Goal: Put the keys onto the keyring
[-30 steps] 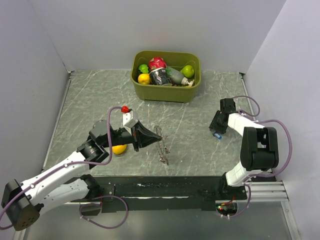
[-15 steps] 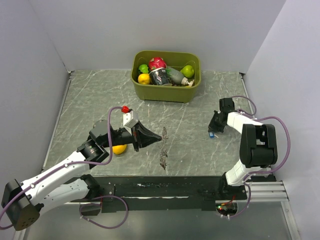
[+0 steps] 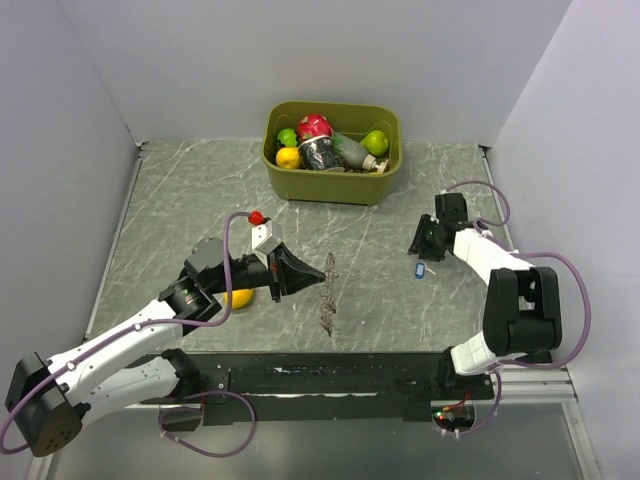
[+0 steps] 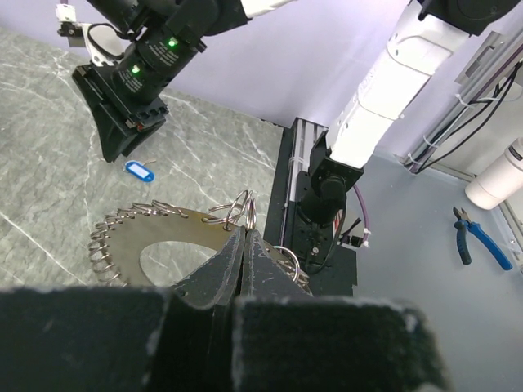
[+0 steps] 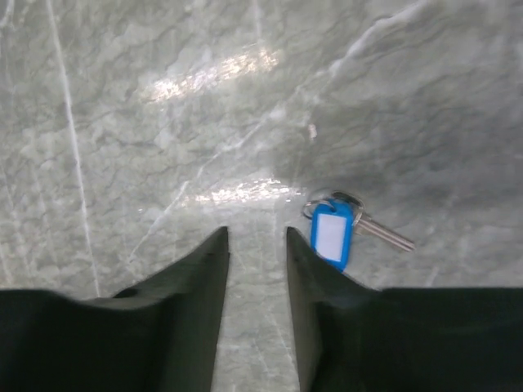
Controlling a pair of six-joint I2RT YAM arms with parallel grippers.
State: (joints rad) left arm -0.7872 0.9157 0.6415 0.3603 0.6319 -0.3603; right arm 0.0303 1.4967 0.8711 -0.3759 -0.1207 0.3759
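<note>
My left gripper (image 3: 318, 273) is shut on the rim of the keyring (image 4: 131, 233), a flat grey-brown plate with a wide hole and small wire loops along its edge. From above, the keyring (image 3: 327, 300) shows edge-on, just right of the fingertips. One of the keys, with a blue tag (image 5: 331, 235), lies flat on the marble table just outside the right finger of my right gripper (image 5: 256, 233), which is open and empty. In the top view this blue key (image 3: 420, 270) lies a little nearer than my right gripper (image 3: 417, 245). No other keys show.
A yellow lemon (image 3: 238, 298) sits under my left arm. An olive bin (image 3: 380, 185) of fruit and containers stands at the back middle. White walls close in the table on the left, back and right.
My right gripper shut and reopened, then drew back towards the far left, leaving the blue key on the table. The left gripper has stayed in place and kept its grip on the keyring.
</note>
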